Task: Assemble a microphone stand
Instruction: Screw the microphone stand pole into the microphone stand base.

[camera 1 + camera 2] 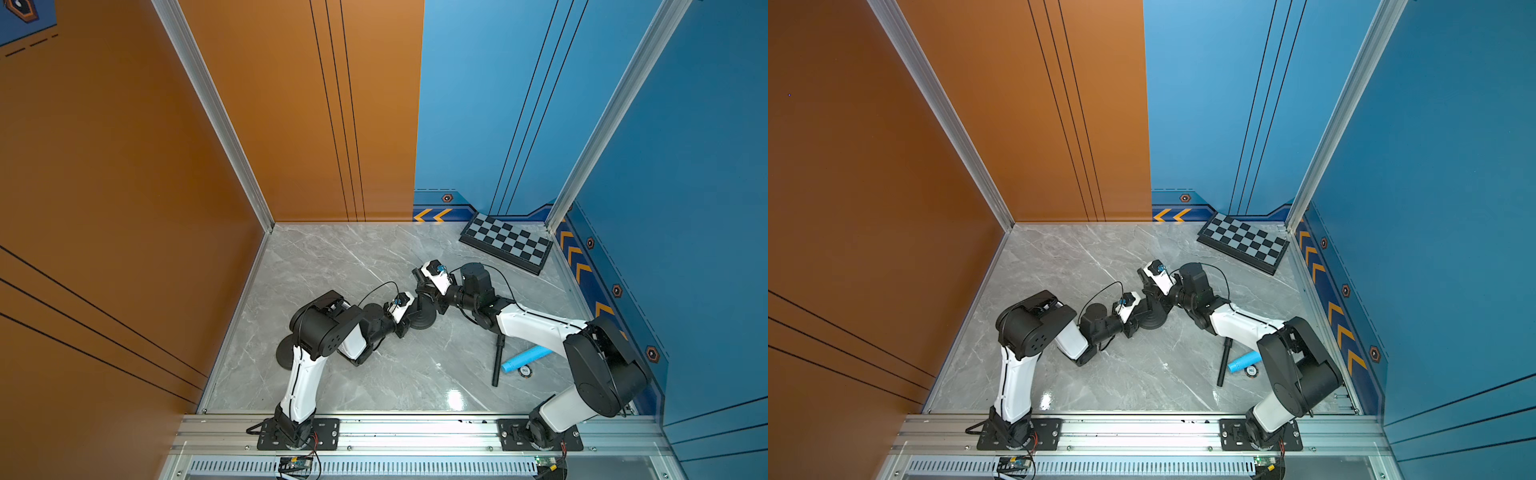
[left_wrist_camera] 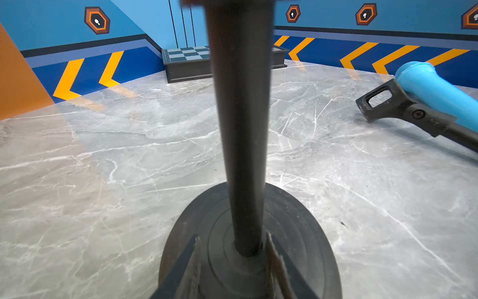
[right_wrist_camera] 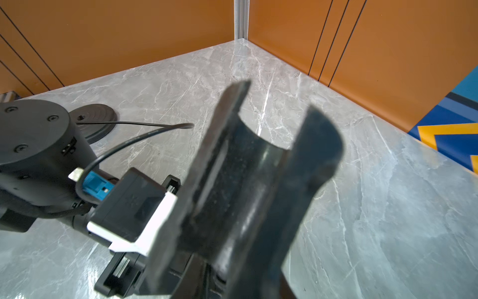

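Spanning the cell's floor, a grey marble table [image 1: 353,266] is seen; a chessboard [image 1: 507,243] is set in its far corner by the blue walls; near the table's middle a round base [image 1: 424,320] is placed, and a black pole [image 2: 240,116] is stood upright in it; the pole's upper end is clamped by the right gripper [image 3: 280,103]; the pole's foot is straddled by the left gripper [image 2: 232,235], though whether it presses cannot be told; a blue microphone [image 1: 528,358] and a clip rod [image 1: 498,361] are laid just beside each other near the right arm.
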`<control>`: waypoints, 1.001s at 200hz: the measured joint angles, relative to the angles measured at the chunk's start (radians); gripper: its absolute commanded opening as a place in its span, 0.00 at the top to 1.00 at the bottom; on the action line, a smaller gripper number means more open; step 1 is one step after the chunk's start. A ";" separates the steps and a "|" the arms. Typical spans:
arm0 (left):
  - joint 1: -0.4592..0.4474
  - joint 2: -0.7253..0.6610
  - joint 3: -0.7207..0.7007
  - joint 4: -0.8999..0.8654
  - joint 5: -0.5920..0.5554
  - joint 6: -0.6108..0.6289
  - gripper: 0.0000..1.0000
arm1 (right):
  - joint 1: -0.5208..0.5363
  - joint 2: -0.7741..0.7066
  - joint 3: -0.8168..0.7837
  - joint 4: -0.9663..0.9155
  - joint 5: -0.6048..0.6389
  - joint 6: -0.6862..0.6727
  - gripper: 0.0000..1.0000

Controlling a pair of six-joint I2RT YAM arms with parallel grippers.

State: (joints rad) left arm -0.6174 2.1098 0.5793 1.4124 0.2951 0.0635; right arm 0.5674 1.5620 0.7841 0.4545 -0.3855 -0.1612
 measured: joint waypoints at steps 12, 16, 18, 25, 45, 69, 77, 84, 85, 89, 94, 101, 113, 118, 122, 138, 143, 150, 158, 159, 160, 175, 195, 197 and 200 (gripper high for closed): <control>0.000 0.000 0.000 0.000 0.000 0.000 0.57 | 0.045 -0.013 -0.040 0.060 0.115 0.041 1.00; 0.000 0.000 0.000 0.000 0.000 0.000 0.57 | 0.058 -0.017 -0.050 0.076 0.151 0.051 1.00; 0.000 0.000 0.000 0.000 0.000 0.000 0.57 | 0.067 -0.019 -0.057 0.085 0.176 0.061 1.00; 0.000 0.000 0.000 0.000 0.000 0.000 0.57 | 0.094 -0.024 -0.074 0.111 0.250 0.089 1.00; 0.000 0.000 0.000 -0.001 0.000 0.000 0.57 | 0.172 -0.028 -0.109 0.170 0.452 0.171 1.00; 0.000 0.000 0.000 -0.001 0.000 0.000 0.57 | 0.229 -0.025 -0.114 0.182 0.597 0.220 0.85; 0.000 0.000 0.000 -0.001 0.000 0.000 0.57 | 0.233 -0.025 -0.114 0.182 0.611 0.222 0.79; 0.000 0.000 0.000 0.000 0.000 0.000 0.57 | 0.231 -0.025 -0.114 0.182 0.608 0.222 0.73; 0.000 0.000 0.000 -0.001 0.000 0.000 0.57 | 0.230 -0.025 -0.114 0.182 0.607 0.223 0.72; 0.000 0.000 0.000 -0.001 0.000 0.000 0.57 | 0.225 -0.025 -0.114 0.182 0.598 0.222 0.69; 0.000 0.000 0.000 0.000 0.000 0.000 0.57 | 0.216 -0.026 -0.114 0.180 0.578 0.220 0.65; 0.000 0.000 0.000 0.000 0.000 0.000 0.57 | 0.200 -0.031 -0.111 0.165 0.544 0.210 0.57; 0.000 0.000 0.000 0.000 0.000 0.000 0.57 | 0.154 -0.046 -0.103 0.114 0.460 0.180 0.51; 0.000 0.000 0.000 -0.001 0.000 0.000 0.57 | 0.137 -0.053 -0.100 0.091 0.420 0.163 0.51; 0.000 0.000 0.000 0.000 0.000 0.000 0.57 | 0.119 -0.061 -0.097 0.068 0.392 0.142 0.50; 0.000 0.000 0.000 -0.002 0.000 0.000 0.57 | 0.065 -0.089 -0.077 -0.006 0.272 0.079 0.47; 0.000 0.000 0.000 -0.002 0.000 0.000 0.57 | 0.049 -0.096 -0.067 -0.029 0.233 0.060 0.46; 0.000 0.000 0.000 -0.002 0.000 0.000 0.57 | 0.023 -0.101 -0.050 -0.057 0.173 0.038 0.45; 0.000 0.000 0.000 -0.002 0.000 0.000 0.57 | -0.005 -0.101 -0.026 -0.084 0.109 0.016 0.44; 0.000 0.000 0.000 -0.002 0.000 0.000 0.57 | -0.010 -0.100 -0.022 -0.090 0.097 0.013 0.44; 0.000 0.000 0.000 -0.002 0.000 0.000 0.57 | -0.013 -0.100 -0.019 -0.093 0.091 0.011 0.44; 0.000 0.000 0.000 -0.002 0.000 0.000 0.57 | -0.055 -0.090 0.025 -0.146 -0.019 -0.030 0.44; 0.000 0.000 0.000 -0.002 0.000 0.000 0.57 | -0.083 -0.055 0.074 -0.194 -0.142 -0.079 0.45; 0.000 0.000 0.001 -0.002 0.000 0.000 0.57 | -0.084 -0.051 0.077 -0.197 -0.148 -0.080 0.45; 0.000 0.000 0.001 -0.002 0.000 0.000 0.57 | -0.084 -0.045 0.082 -0.202 -0.162 -0.087 0.46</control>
State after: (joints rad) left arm -0.6174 2.1098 0.5800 1.4101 0.2951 0.0639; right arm 0.4831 1.5169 0.8661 0.2523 -0.5472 -0.2478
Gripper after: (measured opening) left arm 0.429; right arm 0.552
